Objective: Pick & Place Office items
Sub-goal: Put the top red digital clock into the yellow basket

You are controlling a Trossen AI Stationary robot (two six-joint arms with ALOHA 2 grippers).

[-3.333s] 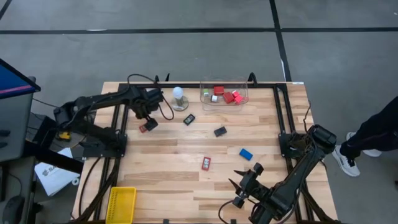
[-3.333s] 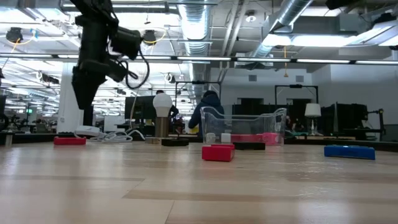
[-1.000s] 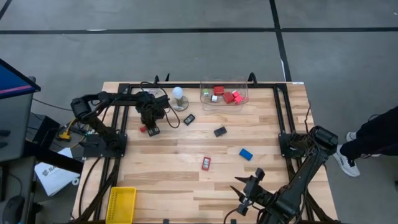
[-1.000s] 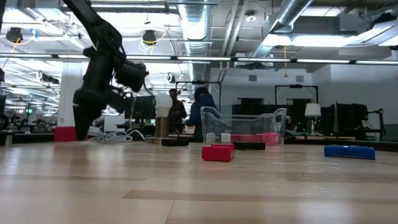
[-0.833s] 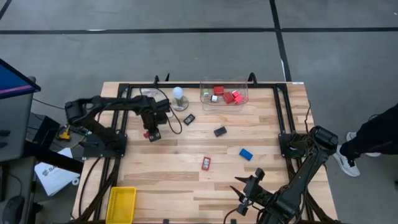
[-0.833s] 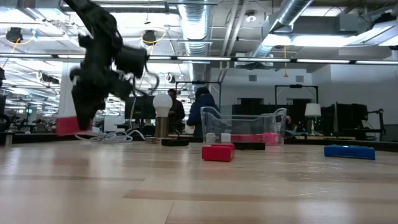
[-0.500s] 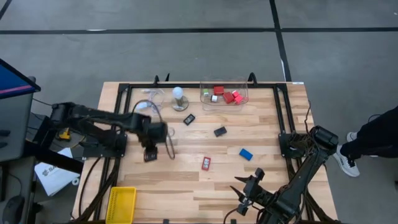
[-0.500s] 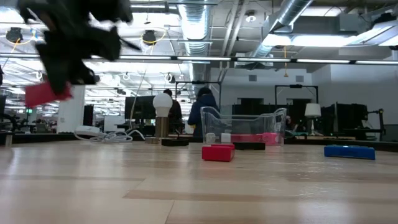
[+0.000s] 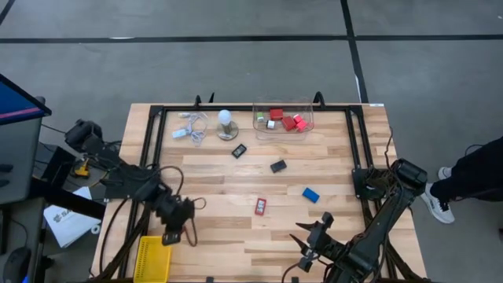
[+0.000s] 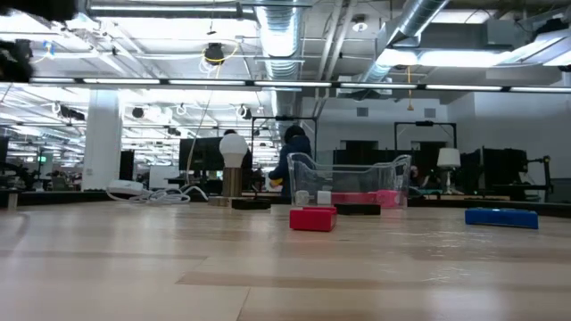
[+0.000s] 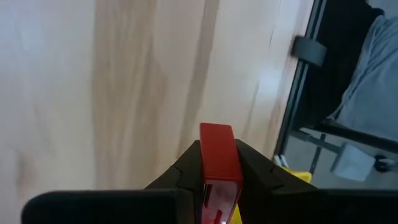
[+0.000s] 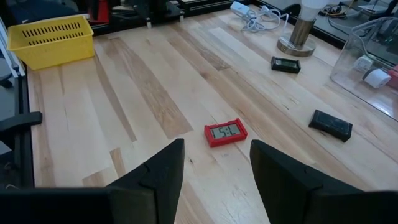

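My left gripper is over the table's near left part, just beside the yellow bin, and is shut on a small red block. My right gripper stands open near the table's front edge, with nothing between its fingers. On the wood lie a red block with a display, a blue block and two black blocks. The clear bin at the far edge holds red, white and green blocks. My left gripper pinches the red block between its two fingers, one on each broad face. The block stands on edge in the hold, and its free end sticks out past the fingertips. It is lifted clear of the table.
A white bulb on a round base and a white coiled cable sit at the far left. Black frame rails run along the table's sides. A person's leg and shoe show beyond the right edge.
My left gripper has swung from the far left part of the table toward the near edge, carrying the red block up off the wood and over to the yellow bin. It has passed out of the low view.
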